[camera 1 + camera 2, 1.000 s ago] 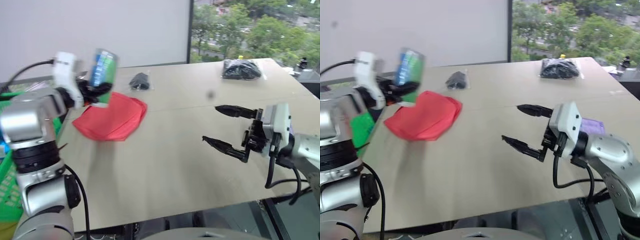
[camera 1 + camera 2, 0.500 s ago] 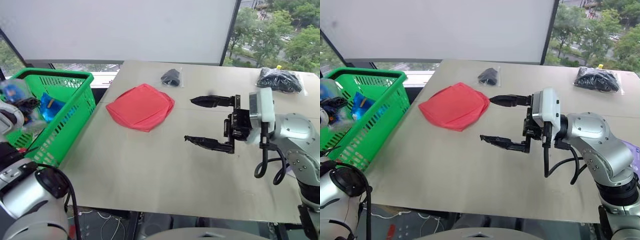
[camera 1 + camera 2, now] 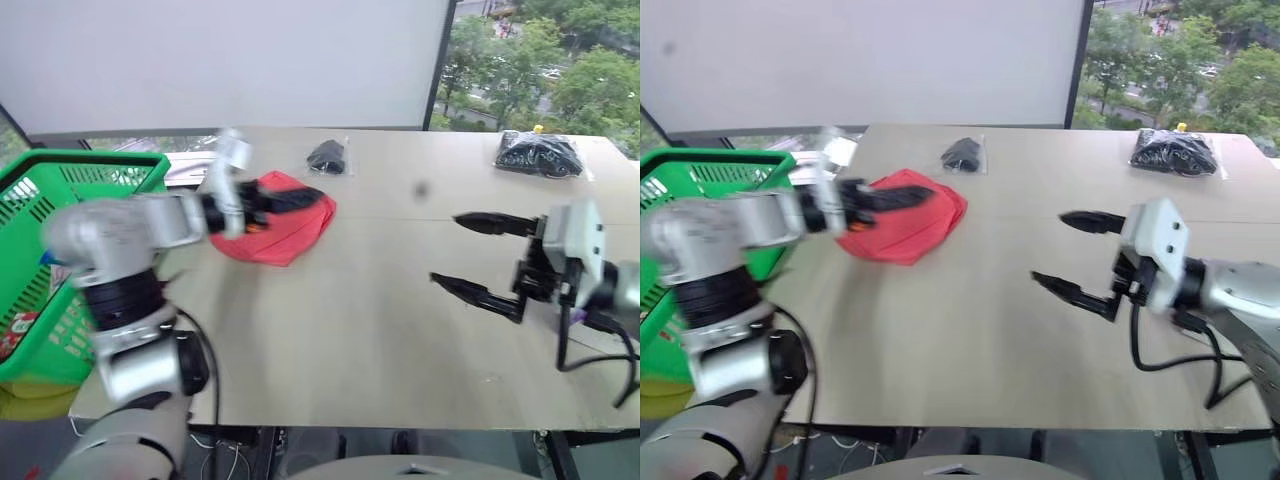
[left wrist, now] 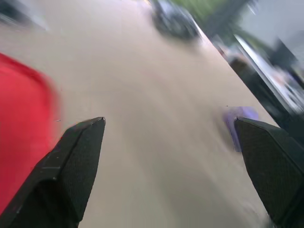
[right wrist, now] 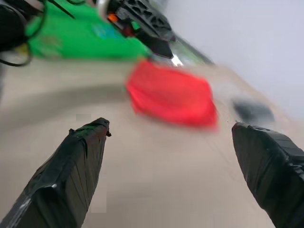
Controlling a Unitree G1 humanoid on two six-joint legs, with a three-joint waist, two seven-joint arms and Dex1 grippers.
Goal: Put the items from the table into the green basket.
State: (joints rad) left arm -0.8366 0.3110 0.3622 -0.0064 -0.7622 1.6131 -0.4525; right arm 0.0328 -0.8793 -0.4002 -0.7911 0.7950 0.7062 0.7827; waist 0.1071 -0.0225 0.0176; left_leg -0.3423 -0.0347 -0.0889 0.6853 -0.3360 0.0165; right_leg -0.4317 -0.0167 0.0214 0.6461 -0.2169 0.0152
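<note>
Left hand (image 3: 902, 196) over red pouch (image 3: 908, 218)

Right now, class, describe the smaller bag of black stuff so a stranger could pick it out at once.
Start at the wide beige table and find the flat red pouch near its left side. Just beyond the pouch, toward the far edge, lies a small clear bag of black stuff. The other such bag, at the far right corner, is clearly larger.
</note>
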